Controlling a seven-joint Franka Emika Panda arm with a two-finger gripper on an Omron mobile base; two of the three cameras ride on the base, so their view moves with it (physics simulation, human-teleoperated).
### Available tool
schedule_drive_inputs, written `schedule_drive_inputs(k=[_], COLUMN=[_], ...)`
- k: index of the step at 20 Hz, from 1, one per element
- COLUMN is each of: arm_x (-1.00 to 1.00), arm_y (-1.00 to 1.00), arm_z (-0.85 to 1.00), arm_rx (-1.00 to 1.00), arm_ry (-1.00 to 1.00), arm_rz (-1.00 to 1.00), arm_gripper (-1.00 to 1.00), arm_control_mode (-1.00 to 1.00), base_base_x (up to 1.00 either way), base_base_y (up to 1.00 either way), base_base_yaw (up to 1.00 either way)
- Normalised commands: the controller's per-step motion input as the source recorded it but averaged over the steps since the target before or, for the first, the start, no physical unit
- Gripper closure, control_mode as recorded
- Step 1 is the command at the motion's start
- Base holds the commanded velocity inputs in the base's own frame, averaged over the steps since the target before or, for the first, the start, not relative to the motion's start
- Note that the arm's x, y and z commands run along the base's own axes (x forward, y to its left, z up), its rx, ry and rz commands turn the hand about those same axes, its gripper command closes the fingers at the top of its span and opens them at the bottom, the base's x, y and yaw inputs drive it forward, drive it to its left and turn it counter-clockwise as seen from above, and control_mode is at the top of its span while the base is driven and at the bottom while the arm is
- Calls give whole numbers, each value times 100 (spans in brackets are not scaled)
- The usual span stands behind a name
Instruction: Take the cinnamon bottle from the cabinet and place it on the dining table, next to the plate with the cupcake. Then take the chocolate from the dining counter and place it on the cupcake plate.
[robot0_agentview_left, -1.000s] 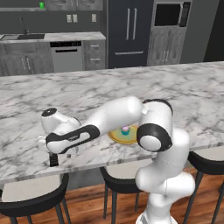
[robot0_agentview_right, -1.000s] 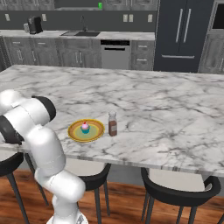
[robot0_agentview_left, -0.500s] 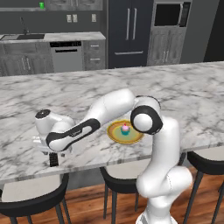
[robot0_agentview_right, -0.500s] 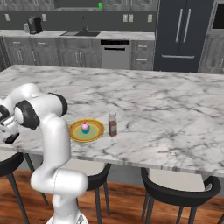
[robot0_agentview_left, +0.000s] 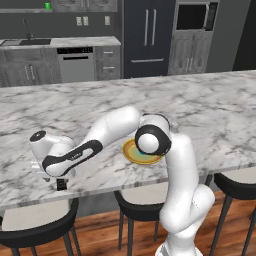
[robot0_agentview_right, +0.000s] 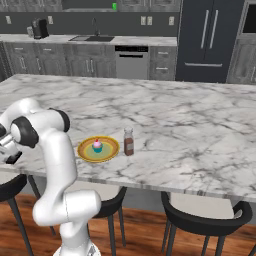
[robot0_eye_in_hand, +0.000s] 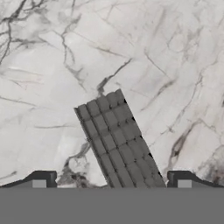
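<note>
Your end effector (robot0_eye_in_hand: 111, 183) is spread wide, nothing in it, hanging right over the chocolate (robot0_eye_in_hand: 119, 140). The bar lies flat on the table (robot0_eye_in_hand: 166, 65) between the two fingertips (robot0_eye_in_hand: 40, 180), but it sits skewed to the closing line, not square.

Risks from here:
- Skew: if you close as is, the pads probably meet corners, not the long edges. The bar could spin or squirt out.
- Flatness: the bar is thin and flush on marble. Stop short and you pinch air; go too deep and the tips jam into the table.
- Edge: in the left base view the end effector (robot0_agentview_left: 61, 183) works at the near edge of the table (robot0_agentview_left: 200, 110), well left of the plate (robot0_agentview_left: 131, 150). A nudged bar could slide off onto the stool (robot0_agentview_left: 35, 227) or the floor.
- Carry: the plate (robot0_agentview_right: 87, 150) is small, and the cupcake (robot0_agentview_right: 97, 145) takes up the middle. Drop from too high and the bar may hit the cupcake or tip off the rim.
- The cinnamon bottle (robot0_agentview_right: 128, 141) stands just right of the plate, already placed. A wide swing in from that side could knock it over; come in from the left.

Suggest you rotate the wrist to square up first.
</note>
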Motion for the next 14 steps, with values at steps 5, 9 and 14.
schedule_drive_inputs(k=[5,9,14], arm_x=[3,18,37], arm_y=[-16,-14,-8], arm_z=[-42,-32,-30], arm_rx=[0,0,0], arm_ry=[-1,0,0], arm_rz=[0,3,2], arm_gripper=[-100,-100,-100], arm_control_mode=[-100,-100,-100], base_base_x=[0,0,0], base_base_y=[0,0,0], base_base_yaw=[0,0,0])
